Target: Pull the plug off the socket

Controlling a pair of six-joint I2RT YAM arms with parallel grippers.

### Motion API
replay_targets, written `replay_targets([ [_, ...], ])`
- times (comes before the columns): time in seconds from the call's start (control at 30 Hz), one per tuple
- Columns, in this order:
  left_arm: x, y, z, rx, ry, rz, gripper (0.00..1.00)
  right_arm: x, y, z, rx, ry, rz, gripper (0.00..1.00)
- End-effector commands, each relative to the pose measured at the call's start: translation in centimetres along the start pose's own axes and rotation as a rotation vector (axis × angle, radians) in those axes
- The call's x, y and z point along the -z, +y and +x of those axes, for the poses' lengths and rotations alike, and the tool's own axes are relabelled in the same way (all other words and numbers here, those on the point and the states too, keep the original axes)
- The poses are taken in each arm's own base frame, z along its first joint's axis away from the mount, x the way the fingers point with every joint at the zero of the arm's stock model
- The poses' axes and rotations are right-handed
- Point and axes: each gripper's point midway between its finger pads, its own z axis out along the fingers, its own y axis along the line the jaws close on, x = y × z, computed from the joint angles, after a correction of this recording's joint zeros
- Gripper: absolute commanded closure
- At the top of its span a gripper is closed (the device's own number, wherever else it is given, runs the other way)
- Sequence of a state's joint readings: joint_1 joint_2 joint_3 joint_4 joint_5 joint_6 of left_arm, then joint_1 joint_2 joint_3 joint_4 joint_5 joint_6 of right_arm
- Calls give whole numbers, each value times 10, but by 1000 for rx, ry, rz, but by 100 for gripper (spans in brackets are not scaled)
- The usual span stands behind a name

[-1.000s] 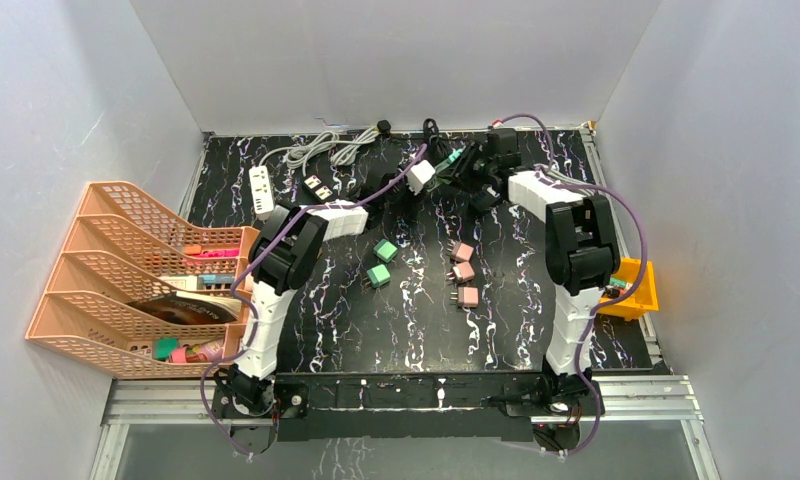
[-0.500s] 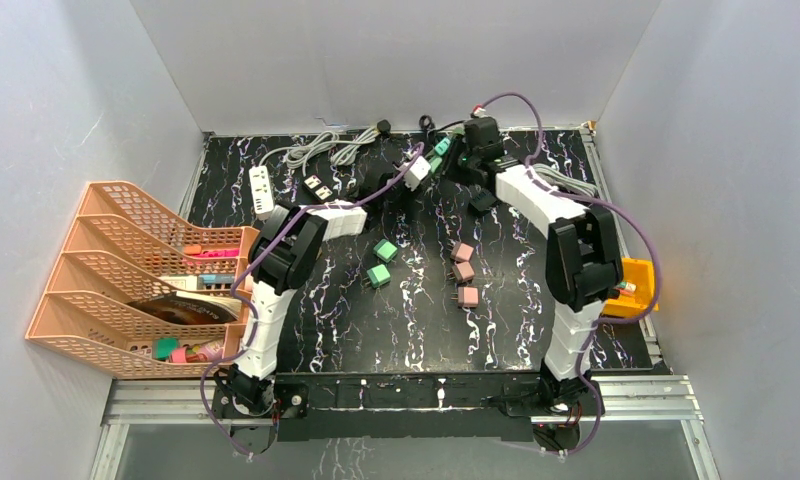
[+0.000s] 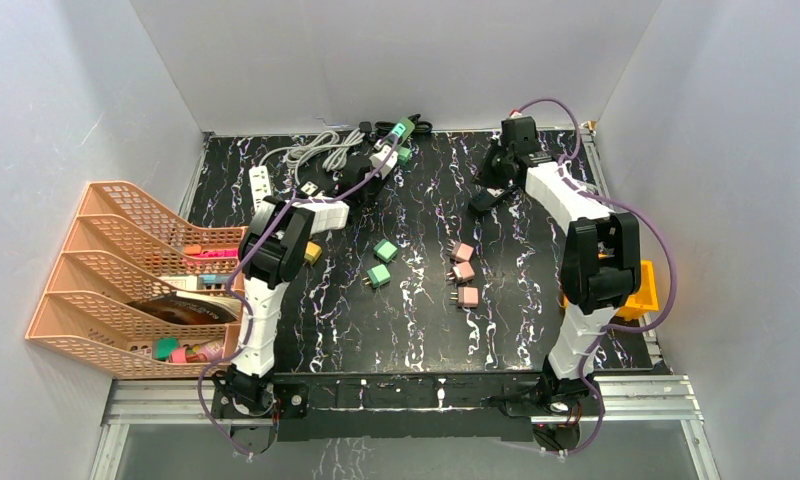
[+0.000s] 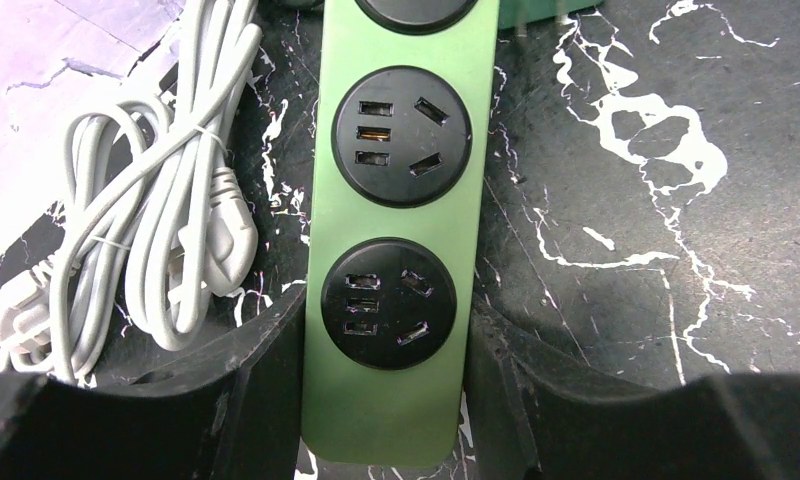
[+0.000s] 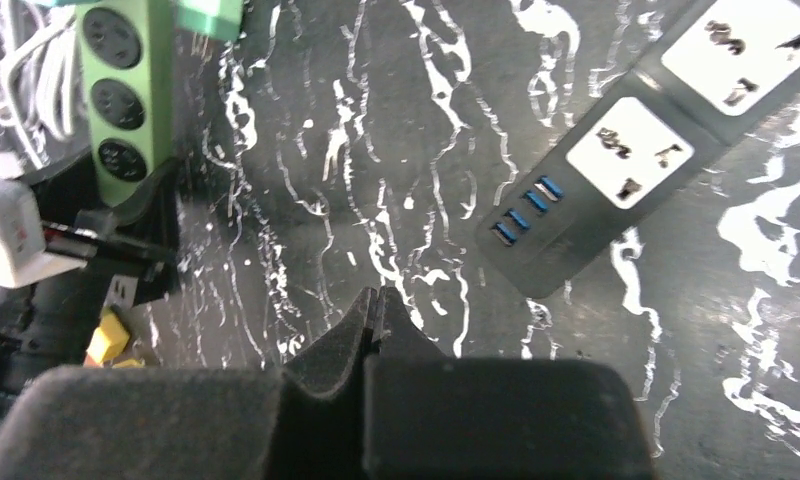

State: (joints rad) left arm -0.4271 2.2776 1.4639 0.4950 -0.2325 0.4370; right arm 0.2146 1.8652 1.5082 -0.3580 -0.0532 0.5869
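Observation:
A green power strip [image 4: 391, 200] with black round sockets lies between my left gripper's [image 4: 384, 340] fingers [image 4: 261, 375], which are shut on its near end. The sockets that show hold no plug. From above the strip [image 3: 402, 128] is at the far back, left of centre, with my left gripper [image 3: 389, 143] on it. A green plug-like block [image 5: 211, 15] lies right beside the strip [image 5: 116, 90]. My right gripper [image 5: 373, 300] is shut and empty over bare table, at the back right [image 3: 494, 172].
A black power strip [image 5: 626, 150] with white sockets lies next to my right gripper. White coiled cables [image 4: 166, 200] and a white power strip [image 3: 261, 188] lie at the back left. Green plugs [image 3: 381, 262] and pink plugs [image 3: 463, 272] lie mid-table. An orange rack [image 3: 136, 270] stands left, a yellow bin [image 3: 641, 290] right.
My left gripper has carried the green strip a little to the left at the back. My right gripper has drawn away to the right, off the strip, and is empty.

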Motion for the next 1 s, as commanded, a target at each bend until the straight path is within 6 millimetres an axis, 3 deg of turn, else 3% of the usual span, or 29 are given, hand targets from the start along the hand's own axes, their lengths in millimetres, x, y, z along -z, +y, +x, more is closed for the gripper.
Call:
replay_targets([
  [0.0, 0, 10, 14, 9, 69, -22, 100, 11, 29, 7, 21, 12, -177, 100],
  [0.1, 1, 2, 12, 25, 53, 48, 100, 12, 43, 33, 77, 42, -293, 100],
  [0.37, 7, -4, 19, 102, 24, 211, 100, -4, 66, 114, 242, 191, -394, 100],
  [0.5, 10, -8, 19, 107, 17, 300, 100, -12, 79, 130, 286, 219, -425, 100],
  [0.6, 15, -9, 23, 87, 15, 322, 100, -14, 88, 117, 277, 160, -438, 100],
  [0.7, 18, -8, 22, 87, -11, 314, 100, -15, 97, 83, 282, 39, -412, 96],
  [0.77, 17, -1, 20, 101, -18, 281, 100, -17, 100, 57, 281, -56, -380, 68],
  [0.8, 17, 4, 18, 119, -25, 266, 100, -18, 103, 44, 283, -103, -374, 45],
  [0.83, 16, 10, 15, 146, -34, 249, 100, -20, 106, 32, 292, -152, -375, 32],
  [0.87, 16, 17, 12, 179, -42, 232, 100, -25, 107, 24, 307, -183, -366, 24],
  [0.97, 11, 38, 3, 279, -31, 190, 100, -53, 115, 4, 391, -225, -346, 15],
])
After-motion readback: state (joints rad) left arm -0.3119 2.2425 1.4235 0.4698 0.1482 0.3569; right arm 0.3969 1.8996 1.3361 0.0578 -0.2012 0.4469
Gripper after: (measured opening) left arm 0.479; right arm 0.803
